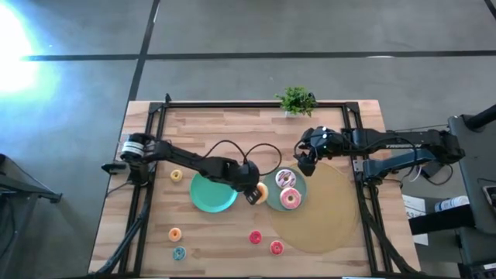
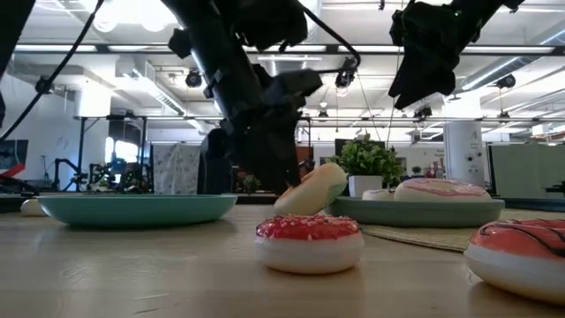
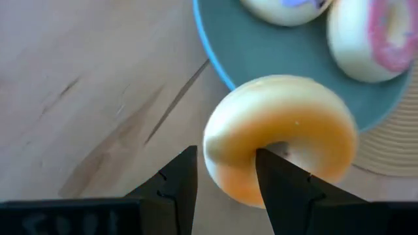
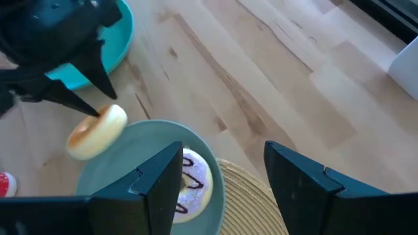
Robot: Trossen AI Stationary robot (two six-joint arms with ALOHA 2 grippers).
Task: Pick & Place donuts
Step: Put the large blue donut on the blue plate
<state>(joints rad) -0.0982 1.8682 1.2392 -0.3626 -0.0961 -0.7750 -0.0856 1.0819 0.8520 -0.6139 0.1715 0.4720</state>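
My left gripper (image 1: pixel 253 192) (image 3: pixel 225 179) is part open around an orange-iced donut (image 1: pixel 261 194) (image 3: pixel 281 137) at the near-left rim of the right teal plate (image 1: pixel 298 186). That plate lies on a round woven mat (image 1: pixel 325 213) and holds a white-purple donut (image 1: pixel 285 177) and a pink donut (image 1: pixel 291 199). My right gripper (image 1: pixel 304 161) (image 4: pixel 222 176) hangs open above the plate's far side and touches nothing. Loose donuts lie flat on the table: a yellow one (image 1: pixel 176 176), an orange one (image 1: pixel 174 233), a teal one (image 1: pixel 179 253) and two red ones (image 1: pixel 255 237) (image 1: pixel 276 247). My left gripper straddles the orange donut's ring (image 3: pixel 235 163), one finger (image 3: pixel 277 179) in the centre hole and the other finger (image 3: pixel 179 183) against the outer side. The fingers slant down from the table's left. The donut (image 2: pixel 309 190) sits tilted beside the plate's rim (image 2: pixel 353 210); whether it touches table or rim I cannot tell.
A second teal plate (image 1: pixel 208 198) lies bare just left of the left gripper. A small potted plant (image 1: pixel 296 101) stands at the far edge. A dark frame (image 1: pixel 232 105) runs along the table's far side and down both sides. Bare wood shows near the front edge.
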